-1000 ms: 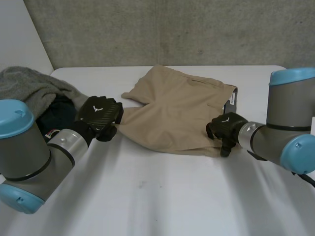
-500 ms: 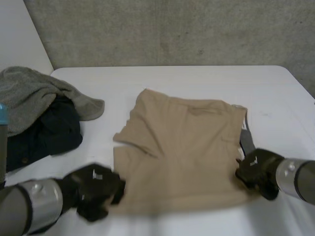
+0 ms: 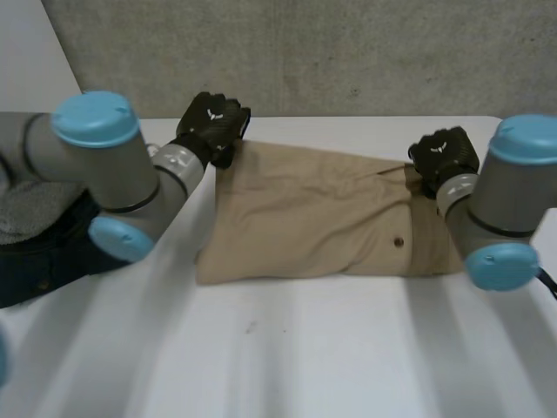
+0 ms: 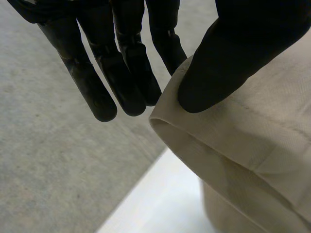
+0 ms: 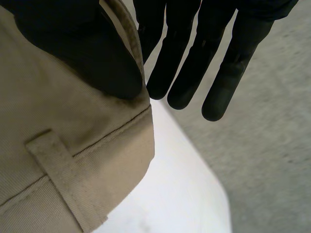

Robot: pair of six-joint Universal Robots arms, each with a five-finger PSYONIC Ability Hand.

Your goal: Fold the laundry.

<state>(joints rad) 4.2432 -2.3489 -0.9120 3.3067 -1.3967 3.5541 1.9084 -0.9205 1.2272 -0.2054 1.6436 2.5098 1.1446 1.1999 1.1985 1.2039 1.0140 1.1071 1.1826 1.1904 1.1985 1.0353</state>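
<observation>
Beige shorts (image 3: 322, 218) lie doubled on the far table (image 3: 305, 357). The left hand (image 3: 211, 124) pinches the far left corner under its thumb, and the right hand (image 3: 444, 155) pinches the far right waistband. If they let go unevenly, the top layer could slide askew!

A white table (image 3: 313, 348) spreads out below — behind it stands a grey concrete wall (image 3: 348, 52).

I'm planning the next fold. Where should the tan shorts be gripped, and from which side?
Probably at one short end of the shorts, from the side: they lie as a wide flat band. The left hand and right hand pinch their far corners.
</observation>
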